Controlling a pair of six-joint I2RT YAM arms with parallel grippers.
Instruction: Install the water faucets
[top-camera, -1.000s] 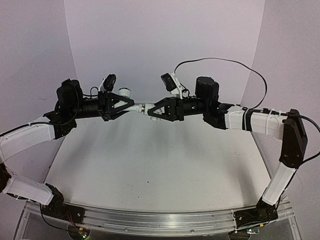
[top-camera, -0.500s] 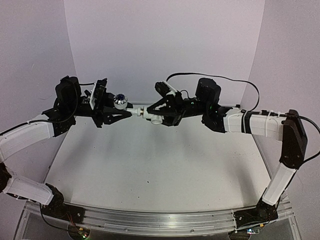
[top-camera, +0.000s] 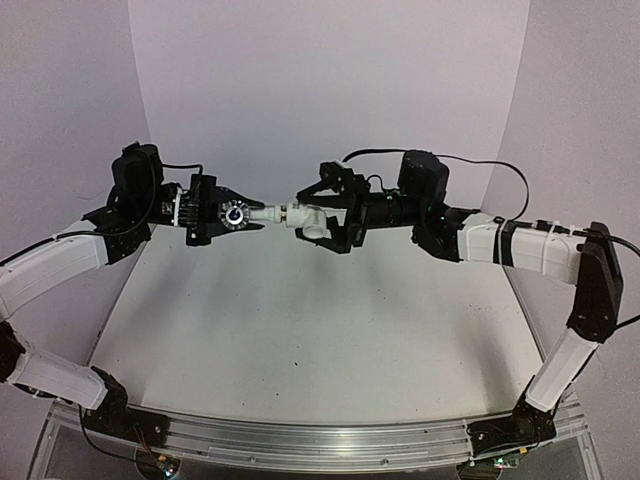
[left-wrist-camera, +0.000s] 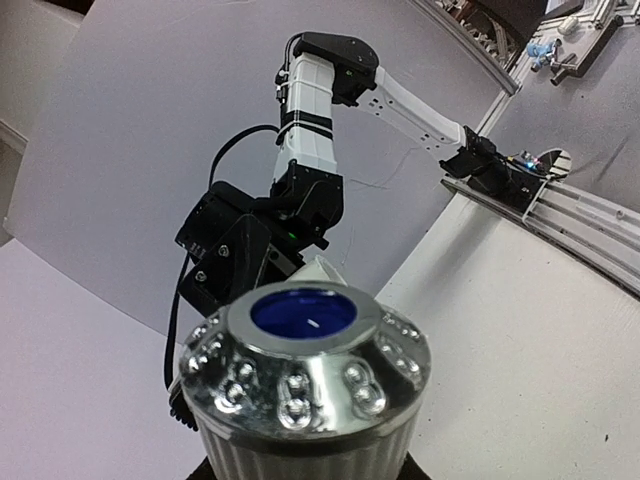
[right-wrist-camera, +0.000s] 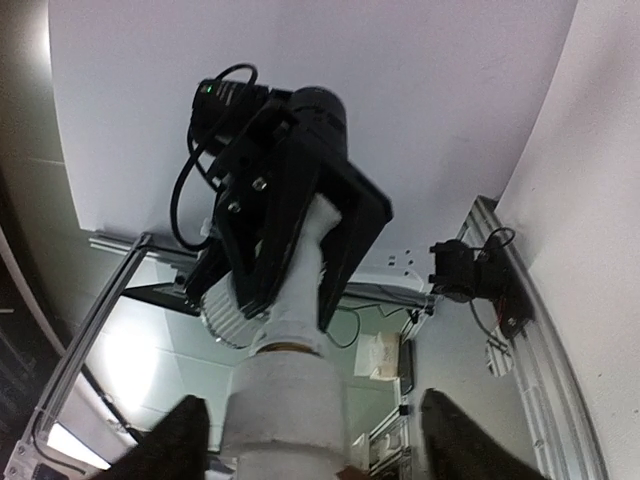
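over the last second both wrists have rolled: left gripper (top-camera: 256, 214) clamped on the chrome-knobbed faucet part (top-camera: 238, 214), right gripper (top-camera: 303, 216) opening around the white elbow part (top-camera: 314, 228). the parts meet end to end mid-air above the far table (top-camera: 300, 330), so they are probably threading together.

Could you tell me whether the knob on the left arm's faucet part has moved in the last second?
Yes. As the left gripper rolled, the knob swung from pointing up to facing the camera, ending lower against the back wall.
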